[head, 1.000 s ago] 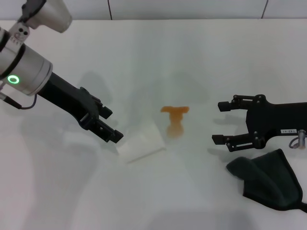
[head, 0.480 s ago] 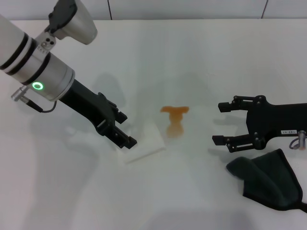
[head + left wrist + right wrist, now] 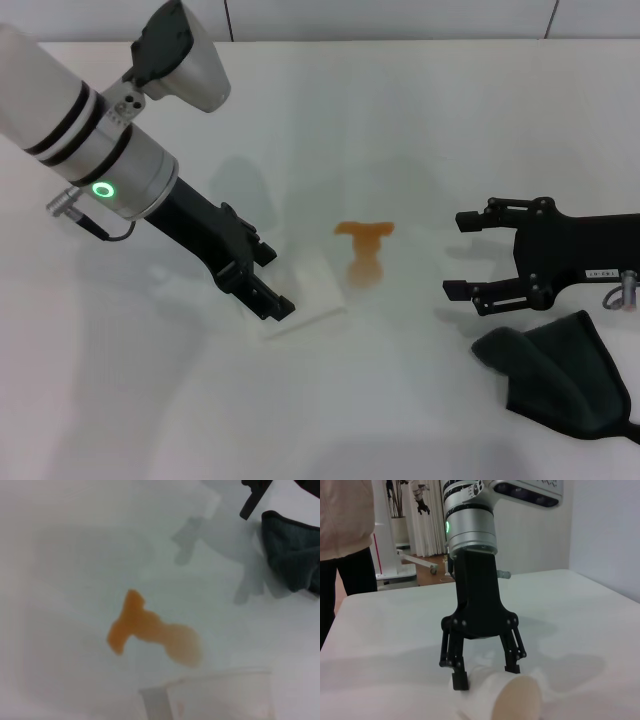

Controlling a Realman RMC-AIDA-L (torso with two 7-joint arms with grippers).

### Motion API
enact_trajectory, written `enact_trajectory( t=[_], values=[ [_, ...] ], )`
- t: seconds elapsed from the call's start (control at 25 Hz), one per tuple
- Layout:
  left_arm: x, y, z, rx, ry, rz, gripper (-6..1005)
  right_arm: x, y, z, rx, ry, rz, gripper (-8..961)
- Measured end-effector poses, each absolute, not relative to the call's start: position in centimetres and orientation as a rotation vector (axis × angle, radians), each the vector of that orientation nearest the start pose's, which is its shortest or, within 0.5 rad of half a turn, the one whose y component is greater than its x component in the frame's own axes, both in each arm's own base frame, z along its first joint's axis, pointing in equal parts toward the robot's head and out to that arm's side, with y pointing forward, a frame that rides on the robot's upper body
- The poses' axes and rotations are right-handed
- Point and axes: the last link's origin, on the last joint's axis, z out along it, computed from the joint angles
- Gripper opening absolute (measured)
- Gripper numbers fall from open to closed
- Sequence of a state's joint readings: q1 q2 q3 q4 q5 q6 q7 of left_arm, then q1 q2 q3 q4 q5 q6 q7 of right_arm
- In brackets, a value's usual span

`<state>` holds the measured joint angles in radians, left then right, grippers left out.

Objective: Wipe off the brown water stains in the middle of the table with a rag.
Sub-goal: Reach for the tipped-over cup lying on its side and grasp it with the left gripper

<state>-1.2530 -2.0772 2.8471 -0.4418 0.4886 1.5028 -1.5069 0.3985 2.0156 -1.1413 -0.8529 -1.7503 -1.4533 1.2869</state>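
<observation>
Along the far edge of the head view runs a pale grey wall [image 3: 400, 18] crossed by thin dark vertical seams. The right wrist view looks the other way into the room: a plain off-white wall [image 3: 605, 530] fills one side, and beside it hangs a white curtain [image 3: 427, 525]. The floor [image 3: 427, 575] beyond is warm brown. A white stand with a wheeled base [image 3: 395, 555] rests on it. A person [image 3: 345, 540] in a pale pink top and dark trousers stands at the edge. Light is even and soft, casting faint grey shadows.
</observation>
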Motion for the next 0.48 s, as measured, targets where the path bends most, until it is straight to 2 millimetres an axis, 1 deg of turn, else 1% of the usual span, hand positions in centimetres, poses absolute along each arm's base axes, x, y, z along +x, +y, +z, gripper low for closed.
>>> enact_trajectory(
  t=[0.48],
  values=[
    [-18.7, 38.6, -5.6, -3.148, -0.521, 0.368, 836, 25.2, 32.1, 0.0, -2.827, 0.232, 0.521, 858]
  ],
)
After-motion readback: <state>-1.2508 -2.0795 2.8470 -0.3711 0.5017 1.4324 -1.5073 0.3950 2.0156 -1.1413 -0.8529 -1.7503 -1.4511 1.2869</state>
